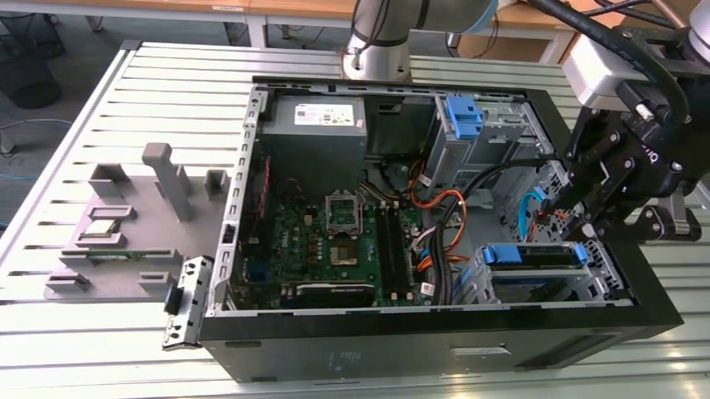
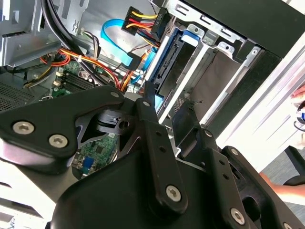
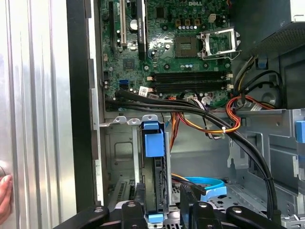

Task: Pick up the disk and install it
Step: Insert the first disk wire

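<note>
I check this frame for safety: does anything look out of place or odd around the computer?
Yes: a person's hand shows at the slatted table beside the open computer case, odd so near the gripper. The disk looks straight in its drive cage.

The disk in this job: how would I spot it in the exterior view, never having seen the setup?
Start with the open black computer case. In its corner nearest the camera, on the exterior view's right, sits a grey metal cage holding the disk, a flat slab edged in blue plastic. The other blue bracket stands at the case's far wall, atop a separate cage.
</note>
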You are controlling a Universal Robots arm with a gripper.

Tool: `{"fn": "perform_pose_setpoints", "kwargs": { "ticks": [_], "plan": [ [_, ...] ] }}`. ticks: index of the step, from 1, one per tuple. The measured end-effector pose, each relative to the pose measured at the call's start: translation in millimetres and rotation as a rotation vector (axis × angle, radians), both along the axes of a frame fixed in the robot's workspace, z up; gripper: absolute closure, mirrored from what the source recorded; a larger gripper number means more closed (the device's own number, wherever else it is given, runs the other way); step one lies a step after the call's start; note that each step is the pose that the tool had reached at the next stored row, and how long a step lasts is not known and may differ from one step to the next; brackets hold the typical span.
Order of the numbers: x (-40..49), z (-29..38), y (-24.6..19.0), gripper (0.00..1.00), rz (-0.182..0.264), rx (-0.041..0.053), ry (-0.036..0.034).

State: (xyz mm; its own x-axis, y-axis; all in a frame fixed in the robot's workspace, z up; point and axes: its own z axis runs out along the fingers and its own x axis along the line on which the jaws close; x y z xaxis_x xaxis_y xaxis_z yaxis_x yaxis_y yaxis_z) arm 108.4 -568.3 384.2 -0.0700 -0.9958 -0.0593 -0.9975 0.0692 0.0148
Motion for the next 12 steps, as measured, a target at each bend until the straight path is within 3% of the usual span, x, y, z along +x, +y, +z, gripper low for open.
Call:
{"fn": "perform_pose_setpoints", "kwargs": {
  "ticks": [12],
  "plan": [
    [0.0, -0.2, 2.2, 0.58, 0.001, -0.0002, 0.0]
  ]
}}
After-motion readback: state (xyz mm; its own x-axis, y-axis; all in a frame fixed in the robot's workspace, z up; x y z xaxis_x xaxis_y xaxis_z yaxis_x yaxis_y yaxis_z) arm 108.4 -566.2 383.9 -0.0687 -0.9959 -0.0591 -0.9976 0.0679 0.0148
